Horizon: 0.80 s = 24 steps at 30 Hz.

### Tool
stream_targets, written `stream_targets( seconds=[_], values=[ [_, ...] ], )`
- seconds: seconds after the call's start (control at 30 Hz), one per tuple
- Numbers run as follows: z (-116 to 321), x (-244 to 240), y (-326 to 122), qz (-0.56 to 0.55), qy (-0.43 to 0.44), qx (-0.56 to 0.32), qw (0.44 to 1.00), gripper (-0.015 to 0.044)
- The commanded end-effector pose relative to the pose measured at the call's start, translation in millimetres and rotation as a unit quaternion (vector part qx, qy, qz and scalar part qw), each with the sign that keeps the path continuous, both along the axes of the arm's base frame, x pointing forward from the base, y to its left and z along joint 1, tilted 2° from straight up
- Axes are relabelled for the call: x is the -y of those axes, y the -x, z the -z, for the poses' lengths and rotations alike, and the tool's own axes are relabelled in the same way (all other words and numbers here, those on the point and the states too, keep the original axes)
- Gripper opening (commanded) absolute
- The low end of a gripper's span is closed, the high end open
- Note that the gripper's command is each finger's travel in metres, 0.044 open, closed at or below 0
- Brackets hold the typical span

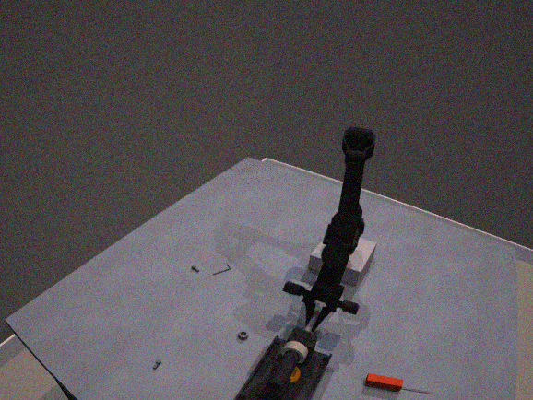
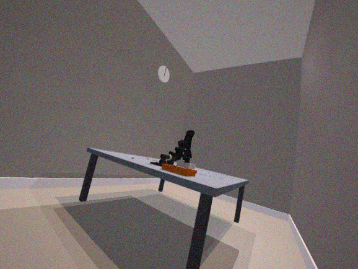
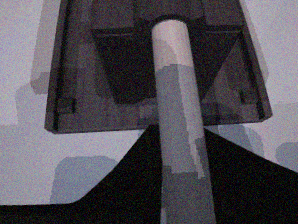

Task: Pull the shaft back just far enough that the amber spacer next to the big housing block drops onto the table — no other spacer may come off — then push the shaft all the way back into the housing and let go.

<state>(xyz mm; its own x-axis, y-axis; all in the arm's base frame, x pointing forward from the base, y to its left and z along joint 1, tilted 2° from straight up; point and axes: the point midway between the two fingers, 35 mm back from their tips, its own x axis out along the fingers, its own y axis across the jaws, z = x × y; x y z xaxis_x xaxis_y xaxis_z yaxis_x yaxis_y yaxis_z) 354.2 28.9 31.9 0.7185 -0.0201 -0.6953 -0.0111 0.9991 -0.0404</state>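
Note:
My gripper [image 1: 312, 323] [image 3: 170, 132] is shut on the pale metal shaft [image 3: 177, 90], just outside the dark end block [image 1: 304, 336]. The shaft enters this block in the wrist view. A cream spacer [image 1: 294, 351] [image 2: 170, 157] sits around the shaft line between the end block and the big dark housing [image 1: 282, 369]. The amber spacer [image 1: 295, 374] is low beside the housing, over the dark base tray [image 1: 320, 364] [image 3: 95, 127], and is partly hidden by the housing. Whether it touches the tray floor cannot be told. The shaft inside the housing is hidden.
A red-handled screwdriver [image 1: 384, 382] lies right of the base tray. A nut [image 1: 242, 335], small bolts [image 1: 195, 268] [image 1: 157, 364] and a hex key [image 1: 222, 270] lie left. A pale box [image 1: 364, 260] is under the arm. An orange bin-like object [image 2: 178, 170] stands near the table's edge.

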Motion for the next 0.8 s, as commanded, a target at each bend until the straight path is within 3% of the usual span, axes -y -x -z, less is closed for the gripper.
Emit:
stream_targets(
  seconds=[0.0,0.77],
  values=[
    [-2.2,-0.5,-2.7,-0.002,0.000,0.003,1.000,0.0000],
    [-2.3,-0.5,-5.4,-0.002,0.000,0.004,1.000,0.0000]
  ],
)
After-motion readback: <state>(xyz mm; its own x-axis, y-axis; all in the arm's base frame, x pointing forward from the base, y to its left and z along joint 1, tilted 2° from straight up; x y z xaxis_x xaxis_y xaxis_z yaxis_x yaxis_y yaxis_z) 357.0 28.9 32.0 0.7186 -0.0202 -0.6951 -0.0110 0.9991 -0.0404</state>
